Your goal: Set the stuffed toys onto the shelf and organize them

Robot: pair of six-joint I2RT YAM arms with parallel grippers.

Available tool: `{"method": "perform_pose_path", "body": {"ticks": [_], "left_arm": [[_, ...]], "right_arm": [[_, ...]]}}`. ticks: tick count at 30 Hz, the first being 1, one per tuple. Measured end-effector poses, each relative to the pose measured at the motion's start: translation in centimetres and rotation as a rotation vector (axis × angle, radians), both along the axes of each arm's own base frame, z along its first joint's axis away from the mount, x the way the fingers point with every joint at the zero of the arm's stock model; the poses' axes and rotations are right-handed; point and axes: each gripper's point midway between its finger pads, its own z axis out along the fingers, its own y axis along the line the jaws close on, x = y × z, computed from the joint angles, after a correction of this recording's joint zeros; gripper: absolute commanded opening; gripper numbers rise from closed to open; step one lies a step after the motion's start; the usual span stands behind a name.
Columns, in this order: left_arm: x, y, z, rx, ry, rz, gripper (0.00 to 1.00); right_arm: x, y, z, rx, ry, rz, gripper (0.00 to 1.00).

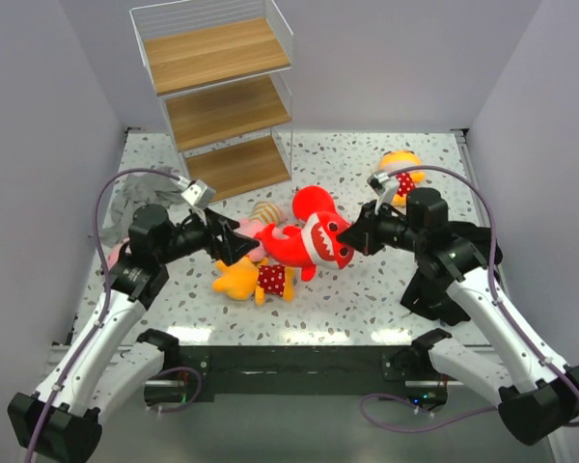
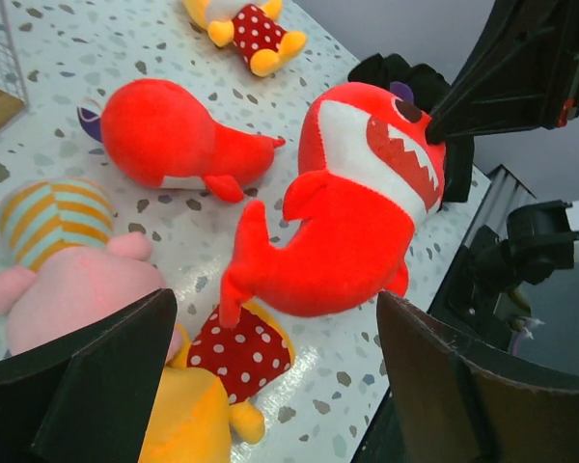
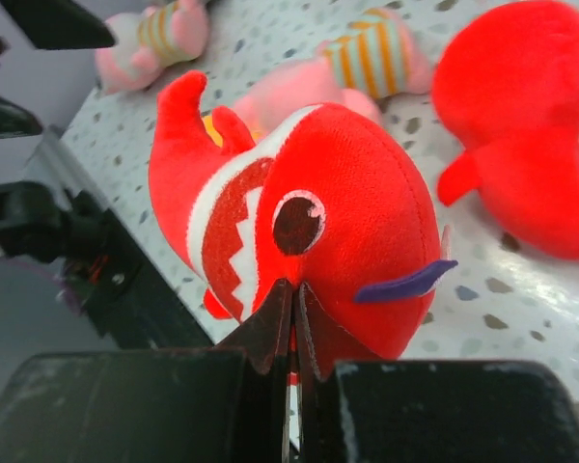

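Note:
My right gripper (image 1: 347, 234) is shut on the face of a red shark (image 1: 309, 243), pinching the plush just below its eye (image 3: 294, 294); the shark (image 2: 357, 212) has its head raised and its tail over a yellow toy in polka dots (image 2: 212, 376). My left gripper (image 1: 239, 243) is open and empty, its jaws wide apart (image 2: 275, 376) just left of that shark, above a pink striped toy (image 2: 58, 260). The second red shark (image 1: 314, 203) lies behind. The second pink toy (image 1: 266, 212) and the second yellow toy (image 1: 400, 174) lie on the table. The shelf (image 1: 217, 92) stands at the back left, its boards bare.
A grey cloth (image 1: 135, 193) lies at the left, beside the shelf and behind my left arm. White walls close in the speckled table (image 1: 367, 309) on the left, back and right.

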Motion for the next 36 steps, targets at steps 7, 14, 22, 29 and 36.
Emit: {"method": "perform_pose_path", "body": {"ticks": [7, 14, 22, 29, 36], "left_arm": [[-1.0, -3.4, 0.0, 0.107, -0.03, -0.127, 0.8], [-1.7, -7.8, -0.2, 0.319, -0.152, -0.277, 0.76], [-3.0, -7.0, 0.8, 0.41, -0.403, -0.42, 0.82], [-4.7, -5.8, 2.4, 0.46, -0.576, -0.51, 0.82], [-5.2, -6.1, 0.2, 0.5, -0.529, -0.586, 0.77]], "right_arm": [[-1.3, 2.3, -0.3, 0.067, 0.09, 0.151, 0.0], [-2.3, 2.8, 0.5, 0.112, 0.122, 0.186, 0.0], [-2.7, 2.9, 0.8, 0.124, 0.136, 0.198, 0.0], [-2.8, 2.9, 1.2, 0.125, 0.135, 0.198, 0.0], [-2.8, 2.9, 1.2, 0.126, 0.138, 0.195, 0.0]]}}
